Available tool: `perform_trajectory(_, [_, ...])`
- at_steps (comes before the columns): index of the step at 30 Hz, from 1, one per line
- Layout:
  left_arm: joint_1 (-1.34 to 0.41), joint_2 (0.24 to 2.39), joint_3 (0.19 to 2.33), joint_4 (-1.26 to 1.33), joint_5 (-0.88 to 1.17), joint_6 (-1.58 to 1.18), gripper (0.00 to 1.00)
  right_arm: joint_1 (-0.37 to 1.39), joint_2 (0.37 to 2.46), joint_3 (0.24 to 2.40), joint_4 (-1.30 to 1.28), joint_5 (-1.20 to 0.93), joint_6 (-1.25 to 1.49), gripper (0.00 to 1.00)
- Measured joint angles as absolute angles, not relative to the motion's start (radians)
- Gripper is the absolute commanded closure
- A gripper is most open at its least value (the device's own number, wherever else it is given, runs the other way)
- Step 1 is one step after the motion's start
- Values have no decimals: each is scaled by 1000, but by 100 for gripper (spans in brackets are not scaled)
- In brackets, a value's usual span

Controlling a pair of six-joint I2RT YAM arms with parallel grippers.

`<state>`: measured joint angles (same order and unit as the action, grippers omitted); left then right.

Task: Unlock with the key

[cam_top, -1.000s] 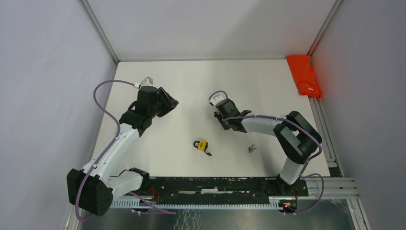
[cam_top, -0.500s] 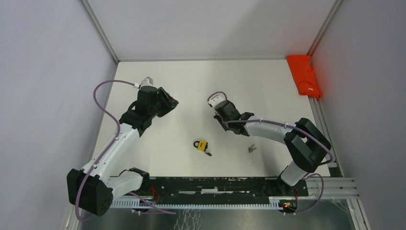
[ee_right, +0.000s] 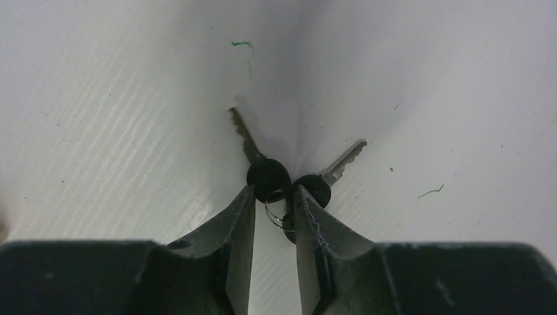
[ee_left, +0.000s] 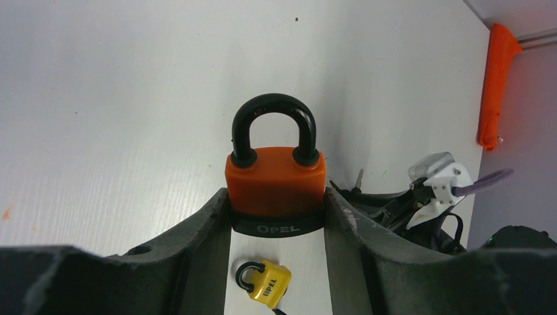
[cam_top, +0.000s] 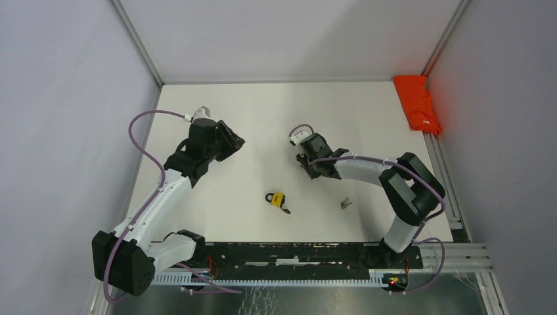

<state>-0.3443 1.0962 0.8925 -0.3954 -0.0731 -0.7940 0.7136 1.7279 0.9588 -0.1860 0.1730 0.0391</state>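
White table [cam_top: 263, 111], grey walls [cam_top: 66, 98] around. Upper left of centre in the top view, the left gripper [ee_left: 276, 197] is clamped on the orange lock [ee_left: 276, 180]. Its body is squeezed between both fingers [ee_left: 197, 243], shackle poking out past the tips. Right of centre, the right gripper [ee_right: 271, 193] has its tips down at the table, jaws narrowly apart. Two black-headed keys [ee_right: 268, 178] sit right at the tips, their ring [ee_right: 279, 220] in the gap. I can't tell if either head is actually pinched. The yellow lock [cam_top: 278, 198] lies at centre, apart from both grippers. Count: two locks, two ringed keys, one small metal bit [cam_top: 344, 203] lower right of centre, too small to call. One orange cloth [cam_top: 418, 104] upper right.
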Motion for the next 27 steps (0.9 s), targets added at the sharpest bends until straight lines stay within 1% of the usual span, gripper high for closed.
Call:
perform_trajectory(7, [-344, 1096, 892, -395, -73, -794, 98, 672, 1731, 952, -151, 78, 39, 65])
perform_trajectory(12, [-344, 1096, 887, -392, -72, -794, 98, 670, 1738, 945, -113, 30, 38, 68])
perform_trajectory(18, [-344, 1095, 879, -391, -69, -794, 98, 669, 1765, 957, -95, 5, 39, 69])
perform_trajectory(20, [-344, 1095, 876, -389, -69, -794, 98, 669, 1769, 962, -96, 0, 39, 74])
perform_trajectory(22, [-344, 1094, 875, -388, -68, -794, 98, 669, 1771, 965, -99, -2, 37, 87])
perform_trajectory(25, [-344, 1094, 870, -386, -67, -794, 98, 669, 1773, 977, -102, -8, 33, 100])
perform_trajectory(27, [-344, 1094, 865, -386, -65, -794, 98, 669, 1776, 988, -98, -7, 30, 100])
